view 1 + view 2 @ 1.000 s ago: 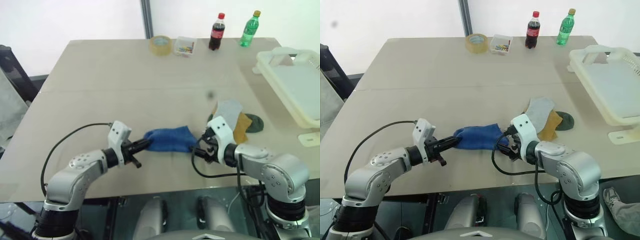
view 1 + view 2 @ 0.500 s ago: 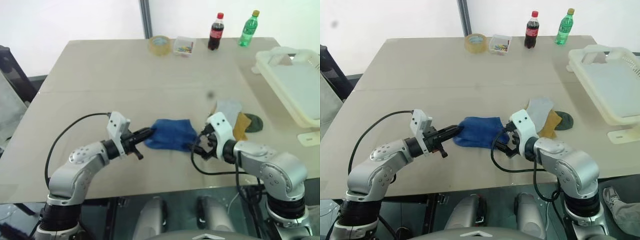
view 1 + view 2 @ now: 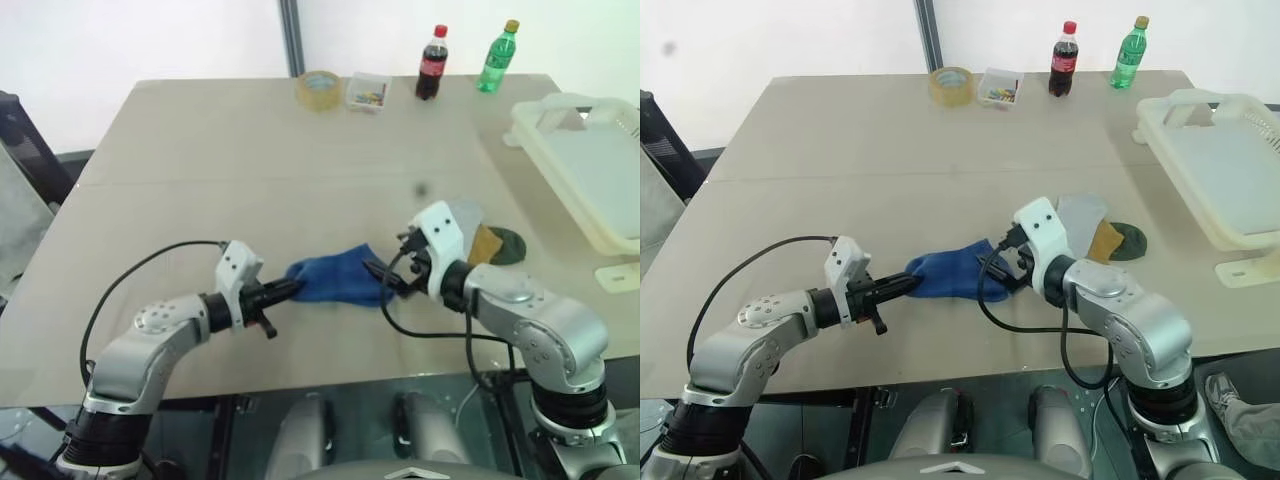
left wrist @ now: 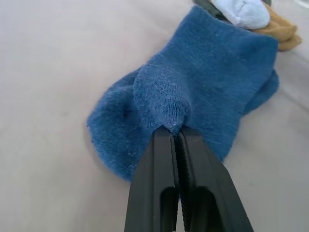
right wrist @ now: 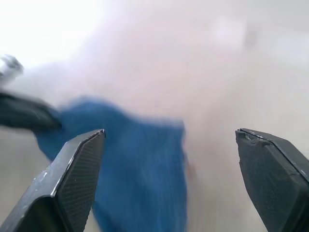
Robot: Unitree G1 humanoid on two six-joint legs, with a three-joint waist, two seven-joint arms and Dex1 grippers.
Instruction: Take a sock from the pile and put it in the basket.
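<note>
Left of the pile (image 3: 478, 238): the sock (image 3: 335, 280) on the table (image 3: 250, 150), toe pinched by left gripper (image 3: 292, 289); right gripper (image 3: 378, 272) spread wide at its cuff.

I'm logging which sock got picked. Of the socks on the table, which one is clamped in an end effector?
The blue sock, pinched at one end by the shut left end effector. The grey, mustard and dark green socks lie ungripped in the pile.

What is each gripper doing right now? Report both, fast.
Left gripper: closed, pinching the blue sock.
Right gripper: open, holding nothing, at the sock's other end.
</note>
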